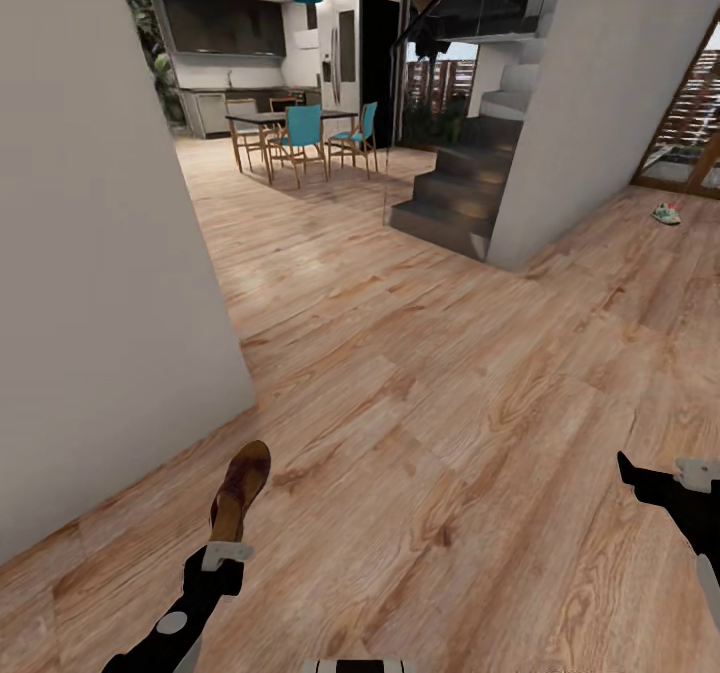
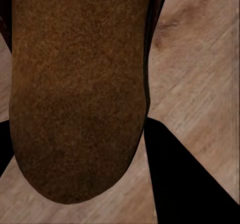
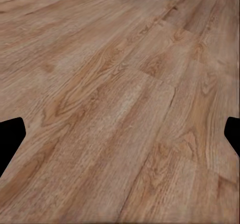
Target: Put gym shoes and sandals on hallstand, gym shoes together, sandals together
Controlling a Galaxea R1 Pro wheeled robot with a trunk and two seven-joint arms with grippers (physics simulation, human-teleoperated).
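Note:
A flat brown sandal (image 1: pixel 240 488) is held above the corridor floor (image 1: pixel 430 403), with my left gripper (image 1: pixel 227 551) shut on its near end. In the left wrist view the sandal's brown sole (image 2: pixel 75 84) sits between the dark fingers (image 2: pixel 185 184). One white gym shoe (image 1: pixel 666 213) with green and red marks lies on the floor far away at the right, near a slatted door. My right gripper (image 1: pixel 645 481) hovers low at the right, open and empty; its fingertips (image 3: pixel 10 134) stand wide apart over bare planks. The hallstand is out of view.
A grey wall (image 1: pixel 90 253) runs close along the left. Dark stairs (image 1: pixel 450 193) and a white wall corner (image 1: pixel 560 153) stand ahead at the right. Beyond them is a dining table with teal chairs (image 1: pixel 300 133). Open plank floor stretches ahead.

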